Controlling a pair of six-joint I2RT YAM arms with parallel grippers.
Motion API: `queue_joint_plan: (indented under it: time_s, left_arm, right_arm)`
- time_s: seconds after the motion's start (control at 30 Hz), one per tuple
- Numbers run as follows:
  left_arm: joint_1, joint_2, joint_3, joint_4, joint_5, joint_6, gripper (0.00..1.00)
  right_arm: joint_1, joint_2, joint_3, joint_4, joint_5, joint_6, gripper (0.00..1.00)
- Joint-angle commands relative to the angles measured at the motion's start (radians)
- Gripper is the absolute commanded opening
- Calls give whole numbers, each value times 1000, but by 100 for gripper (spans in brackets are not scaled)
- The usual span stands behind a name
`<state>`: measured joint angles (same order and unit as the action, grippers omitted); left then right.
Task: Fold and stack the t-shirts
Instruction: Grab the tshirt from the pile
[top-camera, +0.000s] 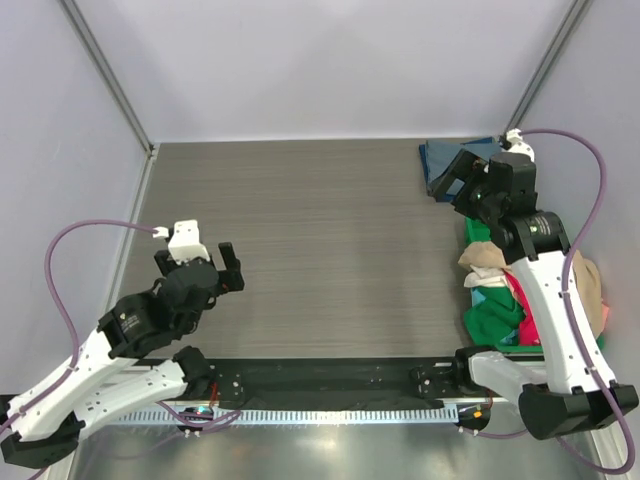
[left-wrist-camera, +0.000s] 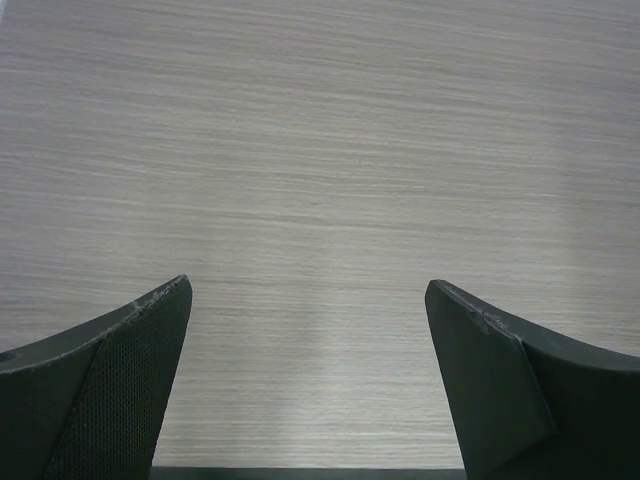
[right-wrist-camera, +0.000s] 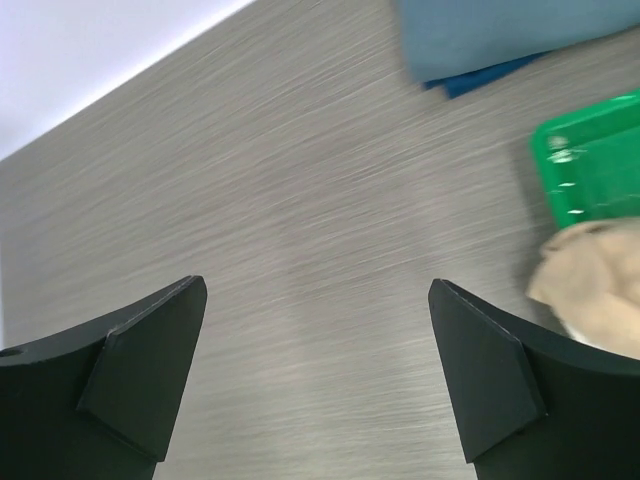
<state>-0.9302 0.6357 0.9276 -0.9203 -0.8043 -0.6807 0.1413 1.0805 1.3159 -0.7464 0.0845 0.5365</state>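
A folded slate blue-grey t-shirt (top-camera: 440, 158) lies at the table's far right; in the right wrist view (right-wrist-camera: 500, 35) it is at the top, with a darker blue edge under it. A heap of loose t-shirts sits at the right edge: tan (top-camera: 485, 257) on top, magenta (top-camera: 522, 297), green (top-camera: 492, 322), teal (top-camera: 490, 298) and peach (top-camera: 592, 285). The tan one also shows in the right wrist view (right-wrist-camera: 590, 290). My right gripper (top-camera: 458, 180) (right-wrist-camera: 315, 290) is open and empty, just beside the folded shirt. My left gripper (top-camera: 198, 262) (left-wrist-camera: 308, 290) is open and empty over bare table at the left.
A green plastic bin (right-wrist-camera: 590, 160) holds the heap; its corner shows in the top view (top-camera: 472, 232). The wood-grain table (top-camera: 320, 250) is walled at the back and both sides. A black rail (top-camera: 320, 380) runs along the near edge between the arm bases.
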Motion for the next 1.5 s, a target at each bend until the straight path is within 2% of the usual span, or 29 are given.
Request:
queue_joint_plan:
  time_s: [0.0,0.1,0.17,0.2,0.27,0.37,0.43,0.57,0.67,0.83,1.0,1.07,1.1,1.13,1.17,1.2,1.27,1.3,1.33,1.37,1.4,1.47]
  left_arm:
    - [2,-4,30,-54,-19,-64,100]
    - [2,-34,14,-51,16,-42,100]
    - [2,-60,-10,-3,115,10,100]
    - [2,-85,-28,35,161,39,100]
    - [1,-102,-39,55,227,87,100]
    - [1,-125,-42,60,229,92,100]
    - [2,-128,-44,58,231,92,100]
    - [2,-120,-47,67,264,107,100]
    - [2,-111,-47,70,290,116,100]
    - [1,-93,-44,71,307,119,100]
    - [2,-87,-49,75,307,119,100]
    - [2,-82,-49,75,310,121,100]
    - [2,-74,-47,75,310,122,100]
    - [2,-71,-47,72,309,121,100]
    - [2,-68,-44,71,309,121,100]
    - [1,-65,-46,70,307,121,100]
    - [2,-59,-46,72,306,121,100]
    - [2,-59,-46,70,304,121,100]
    - [2,-53,-46,69,304,121,100]
    - [2,-54,-46,67,304,121,100]
    - [2,-51,-46,69,304,121,100]
    - [1,-48,-46,69,304,121,100]
  right_arm:
    - [-3,-54,28,-48,210,0,100]
    - [-44,-30,28,-122,366,2,100]
    - [-116,-16,13,-154,367,-1,100]
    - [-235,-11,5,-163,325,8,100]
    - [-331,-25,-27,-166,305,22,100]
    - [-497,-70,-81,-153,339,28,100]
    - [-545,-61,-90,-154,426,45,100]
    - [-663,-34,-113,-133,434,59,100]
    - [-741,-8,-129,-110,383,57,99]
    - [-799,18,-172,-59,405,48,99]
    - [-841,93,-168,-24,296,82,90]
    - [-841,108,-162,-19,296,86,87]
    - [-841,110,-164,-18,313,88,83]
    - [-841,108,-168,-10,314,83,74]
    - [-841,107,-175,5,313,82,69]
    - [-842,105,-181,10,308,79,56]
    - [-842,108,-199,22,301,74,42]
    - [-842,110,-202,22,301,74,22]
    - [-842,107,-213,33,293,69,7]
    - [-842,104,-219,39,287,69,7]
    - [-842,102,-224,41,284,68,1]
    - [-842,95,-231,48,271,68,1]
